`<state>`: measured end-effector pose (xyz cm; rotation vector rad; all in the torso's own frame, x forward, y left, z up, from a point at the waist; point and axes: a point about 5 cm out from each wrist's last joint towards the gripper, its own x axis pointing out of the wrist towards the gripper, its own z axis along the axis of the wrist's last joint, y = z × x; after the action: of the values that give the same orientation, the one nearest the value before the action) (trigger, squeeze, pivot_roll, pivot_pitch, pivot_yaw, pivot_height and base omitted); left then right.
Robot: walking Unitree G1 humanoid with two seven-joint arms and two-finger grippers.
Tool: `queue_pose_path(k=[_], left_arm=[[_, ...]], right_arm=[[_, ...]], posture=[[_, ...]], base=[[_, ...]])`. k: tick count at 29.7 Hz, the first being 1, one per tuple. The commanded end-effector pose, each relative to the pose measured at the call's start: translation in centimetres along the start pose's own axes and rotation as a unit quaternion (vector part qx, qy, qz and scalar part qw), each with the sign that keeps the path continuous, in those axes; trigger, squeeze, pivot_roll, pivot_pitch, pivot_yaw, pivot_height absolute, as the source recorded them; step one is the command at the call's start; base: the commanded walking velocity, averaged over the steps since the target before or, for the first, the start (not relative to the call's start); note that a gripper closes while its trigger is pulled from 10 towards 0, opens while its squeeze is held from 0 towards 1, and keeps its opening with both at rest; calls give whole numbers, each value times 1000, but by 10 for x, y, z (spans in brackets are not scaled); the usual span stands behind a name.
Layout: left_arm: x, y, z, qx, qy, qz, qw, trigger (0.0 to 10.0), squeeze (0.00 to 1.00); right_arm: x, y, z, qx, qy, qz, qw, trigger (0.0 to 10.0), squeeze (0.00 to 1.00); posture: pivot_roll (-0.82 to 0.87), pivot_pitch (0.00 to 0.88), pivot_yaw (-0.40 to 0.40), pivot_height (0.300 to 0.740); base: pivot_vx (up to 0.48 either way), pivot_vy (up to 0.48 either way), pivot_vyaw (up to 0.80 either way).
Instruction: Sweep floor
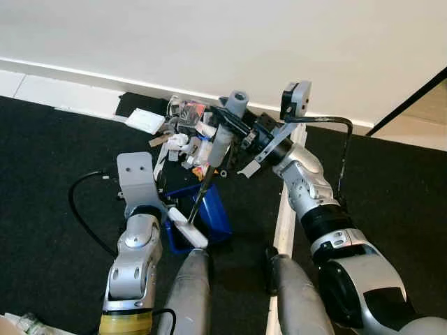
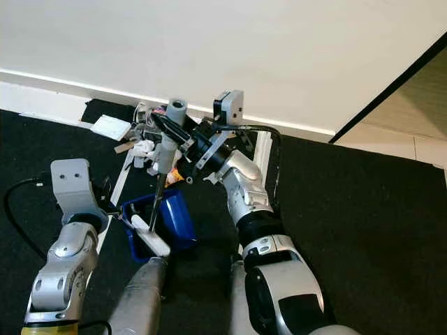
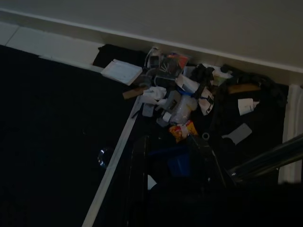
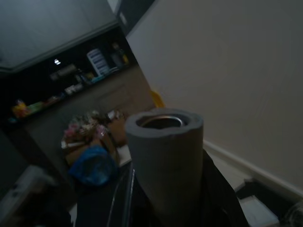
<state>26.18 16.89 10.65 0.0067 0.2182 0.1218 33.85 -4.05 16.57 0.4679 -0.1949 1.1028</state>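
The grey-gripped metal broom handle (image 1: 222,136), slanting toward the blue plastic dustpan (image 1: 209,216) at 6 o'clock of the mixed litter pile (image 1: 185,132), is clamped between the right gripper's (image 1: 234,125) fingers, while the left gripper's (image 3: 170,175) jaws cannot be told.

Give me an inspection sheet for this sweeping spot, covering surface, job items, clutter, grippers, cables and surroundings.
Surface: black carpet crossed by white strips, meeting a white baseboard.
Job's things: grey-handled broom tilted over the litter; blue dustpan on the carpet below the pile.
Clutter: litter pile of wrappers and paper scraps heaped against the baseboard; a white card lies beside it.
Grippers: right gripper shut on the broom handle; left gripper sits at the dustpan, fingers too dark to judge.
Cables: black cable loops beside the left arm; another arcs over the right forearm.
Surroundings: plain white wall.
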Motion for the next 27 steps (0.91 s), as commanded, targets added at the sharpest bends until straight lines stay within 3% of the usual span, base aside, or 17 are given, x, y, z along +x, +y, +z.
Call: queue_pose_path(k=[1,4,5,8,9,10,13,14,18,21,23,27], left_arm=[[1,-19,-20,-35,46,-36,998,10000,0],[8,-19,-16,-47,41,-29,998,10000,0],[8,-19,-16,-47,41,-29,998,10000,0],[17,-14,-2,-61,30,-22,997,10000,0],[17,-14,-2,-61,30,-22,997,10000,0],[22,-8,6,-65,25,-18,997,10000,0],[25,-5,9,-63,25,-14,998,10000,0],[29,3,14,-60,23,-4,998,10000,0],[33,11,22,-57,16,10,998,10000,0],[36,23,31,-69,11,25,997,10000,0],[36,33,37,-98,12,37,994,10000,0],[33,40,47,-124,1,38,992,10000,0]], right_arm=[[7,19,0,29,-35,32,998,10000,0],[-10,17,38,-29,-60,21,998,10000,0],[-10,17,38,-29,-60,21,998,10000,0],[-34,6,73,-110,-78,-51,990,10000,0],[-34,6,73,-110,-78,-51,990,10000,0],[-47,-3,81,-145,-86,-109,980,10000,0],[-53,-9,81,-157,-88,-144,973,10000,0],[-64,-16,75,-167,-78,-198,963,10000,0],[-74,-21,63,-159,-67,-243,954,10000,0],[-83,-24,50,-141,-49,-284,947,10000,0],[-89,-29,41,-132,-30,-314,940,10000,0],[-96,-37,42,-133,-17,-343,930,10000,0]], posture=[[103,285,-67,740],[78,265,-71,740],[78,265,-71,740],[51,226,-61,740],[51,226,-61,740],[38,201,-48,740],[30,181,-37,740],[28,147,-19,740],[27,116,-7,740],[27,103,-8,740],[22,82,-12,740],[25,62,-25,740]], base=[[0,0,0],[0,0,0],[0,0,0],[0,0,0],[0,0,0],[0,0,0],[0,0,0],[0,0,0],[0,0,0],[0,0,0],[0,0,0],[0,0,0]])
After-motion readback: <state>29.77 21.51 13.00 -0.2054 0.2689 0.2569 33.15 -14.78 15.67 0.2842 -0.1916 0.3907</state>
